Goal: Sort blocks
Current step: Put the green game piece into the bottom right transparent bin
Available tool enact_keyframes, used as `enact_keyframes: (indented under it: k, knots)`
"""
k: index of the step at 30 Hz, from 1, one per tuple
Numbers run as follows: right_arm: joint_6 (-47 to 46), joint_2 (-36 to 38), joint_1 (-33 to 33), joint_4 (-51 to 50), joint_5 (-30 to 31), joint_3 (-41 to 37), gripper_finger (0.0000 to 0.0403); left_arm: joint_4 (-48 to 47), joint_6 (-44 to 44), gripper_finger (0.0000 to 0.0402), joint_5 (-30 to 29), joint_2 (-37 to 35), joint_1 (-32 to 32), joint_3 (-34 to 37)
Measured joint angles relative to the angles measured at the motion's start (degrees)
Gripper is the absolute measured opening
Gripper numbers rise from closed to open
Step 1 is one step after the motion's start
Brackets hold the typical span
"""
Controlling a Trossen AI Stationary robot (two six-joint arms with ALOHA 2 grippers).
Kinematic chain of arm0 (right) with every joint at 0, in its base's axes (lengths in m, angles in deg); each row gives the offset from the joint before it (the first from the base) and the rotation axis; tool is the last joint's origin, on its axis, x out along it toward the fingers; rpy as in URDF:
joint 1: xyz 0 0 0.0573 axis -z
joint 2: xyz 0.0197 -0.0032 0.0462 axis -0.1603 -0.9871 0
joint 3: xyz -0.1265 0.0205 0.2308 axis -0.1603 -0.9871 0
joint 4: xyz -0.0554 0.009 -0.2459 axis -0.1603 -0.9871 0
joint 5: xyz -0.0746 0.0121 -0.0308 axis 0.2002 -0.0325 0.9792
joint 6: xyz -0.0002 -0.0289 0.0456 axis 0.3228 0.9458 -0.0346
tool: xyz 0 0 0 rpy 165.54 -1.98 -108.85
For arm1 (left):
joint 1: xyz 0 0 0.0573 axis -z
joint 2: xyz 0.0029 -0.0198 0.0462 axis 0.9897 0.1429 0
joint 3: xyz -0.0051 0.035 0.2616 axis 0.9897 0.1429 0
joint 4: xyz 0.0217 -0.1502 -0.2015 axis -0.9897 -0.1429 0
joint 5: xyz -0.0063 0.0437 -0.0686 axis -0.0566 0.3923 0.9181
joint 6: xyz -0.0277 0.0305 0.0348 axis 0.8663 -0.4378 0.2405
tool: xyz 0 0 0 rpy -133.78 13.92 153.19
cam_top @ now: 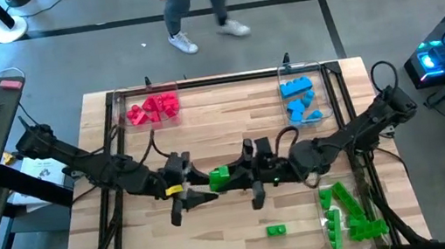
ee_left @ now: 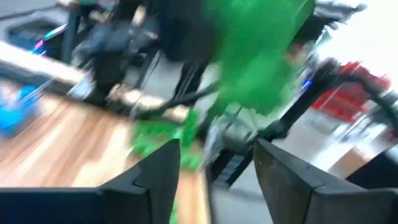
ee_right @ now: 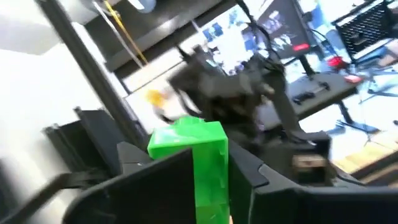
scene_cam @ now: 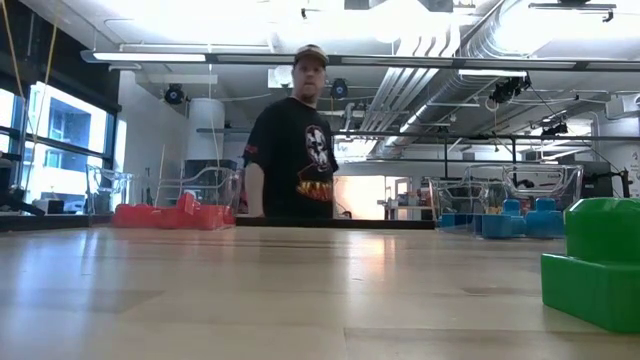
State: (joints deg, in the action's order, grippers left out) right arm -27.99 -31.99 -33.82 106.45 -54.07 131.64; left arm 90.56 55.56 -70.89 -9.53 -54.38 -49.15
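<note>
A green block [cam_top: 219, 176] hangs in the air over the middle of the table, between my two grippers. My right gripper [cam_top: 241, 175] reaches in from the right and is shut on this block [ee_right: 199, 155]. My left gripper [cam_top: 201, 184] comes from the left and stands open just short of it. In the left wrist view the block [ee_left: 255, 56] shows blurred beyond the left gripper [ee_left: 217, 149], with nothing between its fingers. Another green block [cam_top: 275, 230] lies loose on the table near the front edge. My right gripper pinches the green block between its two fingers, on two opposite sides [ee_right: 208, 183]. The fingers come about level from the table's right. The block's free end [ee_right: 186, 134] sticks out past the fingertips, and the block is lifted clear of the table.
Three clear trays stand on the table: red blocks [cam_top: 152, 108] at the far left, blue blocks [cam_top: 298, 100] at the far right, green blocks [cam_top: 350, 211] at the near right. A person [scene_cam: 295, 140] stands beyond the far edge.
</note>
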Motion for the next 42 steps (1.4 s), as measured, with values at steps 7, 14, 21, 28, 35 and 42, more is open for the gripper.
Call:
enact_keyframes:
  k: [7,14,21,28,35,42]
  knots:
    - [1.9,7.1,-1.9,-13.0,-0.7,0.1,0.0003,-21.8,2.7,0.0224,-0.9,-6.4,-0.1,0.1]
    - [-19.5,17.2,-10.2,-53.6,-1.3,0.1,0.0002,-39.3,12.6,0.0227,-8.9,-7.8,5.0,1.1]
    - [-52.4,14.9,-25.4,-76.2,-6.6,0.1,0.0001,-18.5,20.6,0.0227,-10.9,-7.7,9.9,15.3]
    - [-80.9,8.8,-39.0,-89.2,-21.0,0.1,0.0001,-1.0,28.0,0.0227,-9.6,-7.7,11.0,24.8]
    - [-97.4,5.4,-44.1,-99.9,-24.3,0.1,0.0005,-0.2,28.7,0.0227,-9.5,-7.7,10.3,25.1]
    - [-97.9,3.6,-42.0,-102.4,-27.6,0.0,0.009,2.6,28.6,0.0227,-9.4,-7.7,10.2,25.1]
